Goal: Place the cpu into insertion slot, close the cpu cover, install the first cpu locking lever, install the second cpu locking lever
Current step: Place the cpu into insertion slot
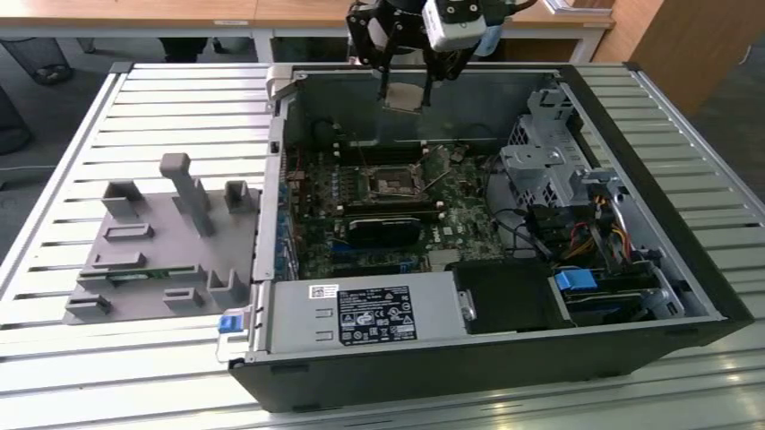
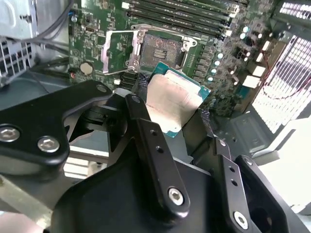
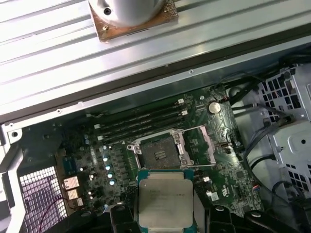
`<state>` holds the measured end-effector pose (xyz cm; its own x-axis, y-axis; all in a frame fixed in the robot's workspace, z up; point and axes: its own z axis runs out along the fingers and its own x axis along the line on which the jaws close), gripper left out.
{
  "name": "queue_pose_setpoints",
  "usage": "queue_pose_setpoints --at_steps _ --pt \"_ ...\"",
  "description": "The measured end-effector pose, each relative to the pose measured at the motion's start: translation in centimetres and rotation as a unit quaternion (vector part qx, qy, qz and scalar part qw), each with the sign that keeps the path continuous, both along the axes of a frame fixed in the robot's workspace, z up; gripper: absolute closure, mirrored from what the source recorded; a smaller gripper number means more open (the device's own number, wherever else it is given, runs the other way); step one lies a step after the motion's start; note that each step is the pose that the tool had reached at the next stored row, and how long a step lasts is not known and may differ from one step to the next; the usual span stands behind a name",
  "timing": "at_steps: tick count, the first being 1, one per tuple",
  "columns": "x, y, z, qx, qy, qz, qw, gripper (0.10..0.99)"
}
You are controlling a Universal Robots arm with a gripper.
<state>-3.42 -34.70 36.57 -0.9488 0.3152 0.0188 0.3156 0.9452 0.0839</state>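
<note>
**Exterior view.** A black open-sided computer case [image 1: 478,358] lay on a slatted metal tabletop [image 1: 179,107]. A grey moulded fixture tray [image 1: 156,242] lay beside it, towards the exterior view's left. The black two-fingered claw [image 1: 404,90] hung over the far part of the case. It pinched the cpu [image 1: 403,97], a small flat square chip with a dull silver-grey face. The chip was well above the green circuit board [image 1: 454,215] and apart from the insertion slot [image 1: 392,182], a small square black-framed socket. A black rectangular heatsink block [image 1: 385,228] sat on the board nearer the camera than the socket.

**Second wrist view.** The claw [image 2: 170,110] was pressed onto opposite edges of the cpu [image 2: 172,102], one black finger [image 2: 146,131] on each side. The insertion slot [image 2: 160,51] lay bare. The cpu cover [image 2: 104,54], a thin silvery square frame plate with a large cut-out, was swung open beside it.

**First wrist view.** The cpu [image 3: 165,199] sat in the claw [image 3: 166,216], clear of the insertion slot [image 3: 158,153]. The open cpu cover [image 3: 209,144] flanked the socket on one side, and long black memory slots [image 3: 141,121] ran along the other.
</note>
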Motion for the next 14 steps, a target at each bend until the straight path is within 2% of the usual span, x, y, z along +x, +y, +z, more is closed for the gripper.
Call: queue_pose_setpoints --at_steps 4,7,11,14 --pt "0.00 0.00 -0.07 0.0000 0.0000 -0.033 0.9995 0.549" --pt "0.00 0.00 -0.12 0.0000 0.0000 -0.060 0.9982 0.549" --pt "0.00 0.00 -0.18 0.0000 0.0000 -0.095 0.9955 0.549" --pt "0.00 0.00 -0.22 0.0001 0.0000 -0.122 0.9925 0.549"
